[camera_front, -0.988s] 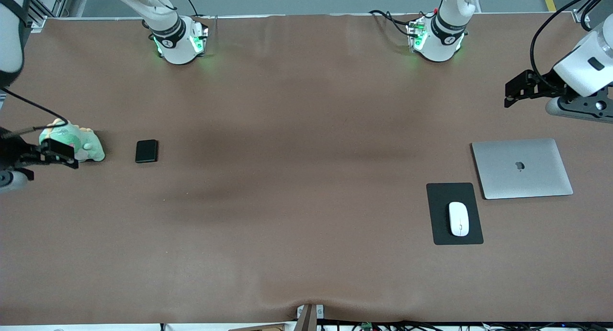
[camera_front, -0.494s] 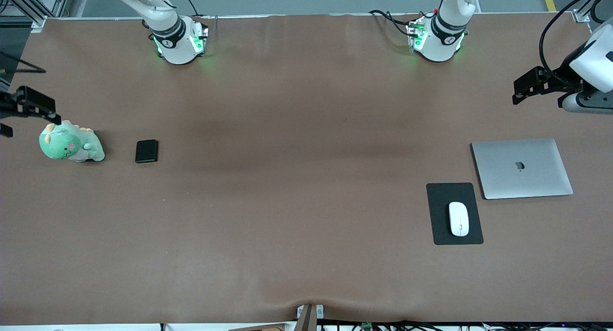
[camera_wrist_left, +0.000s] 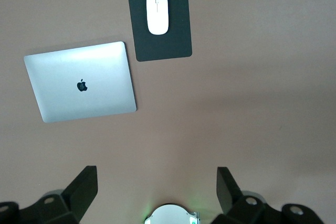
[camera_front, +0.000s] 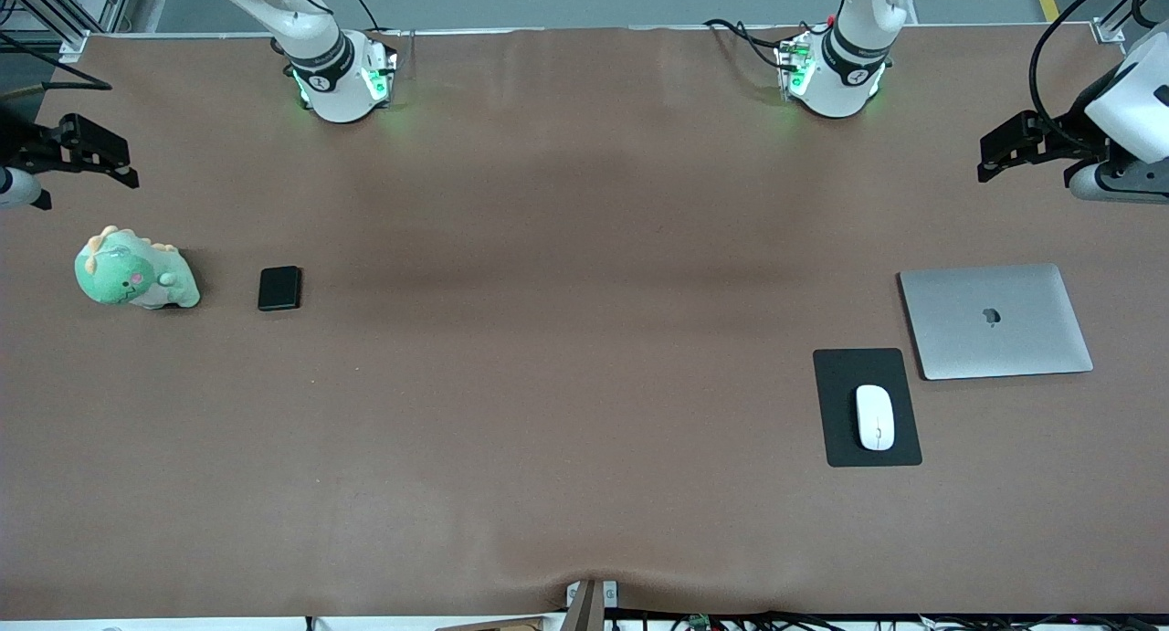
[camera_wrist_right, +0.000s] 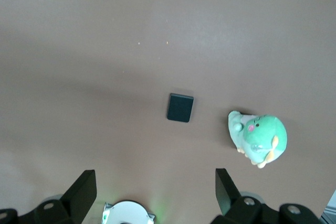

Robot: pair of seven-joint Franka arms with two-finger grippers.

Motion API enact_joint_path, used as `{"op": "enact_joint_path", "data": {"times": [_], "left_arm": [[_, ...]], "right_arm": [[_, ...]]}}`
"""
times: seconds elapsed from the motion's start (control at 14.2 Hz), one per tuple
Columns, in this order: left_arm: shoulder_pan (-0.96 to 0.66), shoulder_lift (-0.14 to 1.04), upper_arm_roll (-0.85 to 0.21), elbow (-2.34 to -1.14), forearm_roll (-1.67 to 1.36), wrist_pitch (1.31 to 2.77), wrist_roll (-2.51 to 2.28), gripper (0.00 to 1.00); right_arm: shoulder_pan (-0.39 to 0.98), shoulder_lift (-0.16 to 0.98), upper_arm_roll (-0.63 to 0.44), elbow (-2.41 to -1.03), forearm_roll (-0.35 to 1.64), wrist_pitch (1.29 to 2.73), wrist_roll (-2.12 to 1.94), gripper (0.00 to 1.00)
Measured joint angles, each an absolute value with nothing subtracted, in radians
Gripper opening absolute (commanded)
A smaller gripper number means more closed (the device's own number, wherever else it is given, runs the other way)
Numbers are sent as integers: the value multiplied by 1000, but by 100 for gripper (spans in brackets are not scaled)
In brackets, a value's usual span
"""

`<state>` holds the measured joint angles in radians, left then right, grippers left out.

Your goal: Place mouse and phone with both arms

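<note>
Left hand [camera_front: 995, 156] spread empty at table [camera_front: 566, 357] edge, right hand [camera_front: 100, 152] likewise, mouse [camera_front: 874, 417] on pad [camera_front: 845, 375], phone [camera_front: 279, 288] apart.

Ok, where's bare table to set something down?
The broad middle of the table, between the phone and the mouse pad, is bare. Crowded: plush toy beside the phone; laptop beside the pad carrying the mouse.

Even, bright overhead light, soft broad shadows across the table [camera_front: 584, 357], everything sharp, no glare.
</note>
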<state>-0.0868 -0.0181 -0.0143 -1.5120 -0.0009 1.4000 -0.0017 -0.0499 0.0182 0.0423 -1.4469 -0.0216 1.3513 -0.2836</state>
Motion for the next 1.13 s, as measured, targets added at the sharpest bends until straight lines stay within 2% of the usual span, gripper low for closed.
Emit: {"op": "enact_joint_path", "data": {"times": [0.35,1.13], "left_arm": [[-76,-18,-13,-1512,0,1399,-2,100],[-74,-18,-20,-1512,0,1397,-2,100]], "right_arm": [[-13,-46,11,-1554,-21,1414,-281,100],[30,-54,-53,-1565,-21,1449,-244,100]]}}
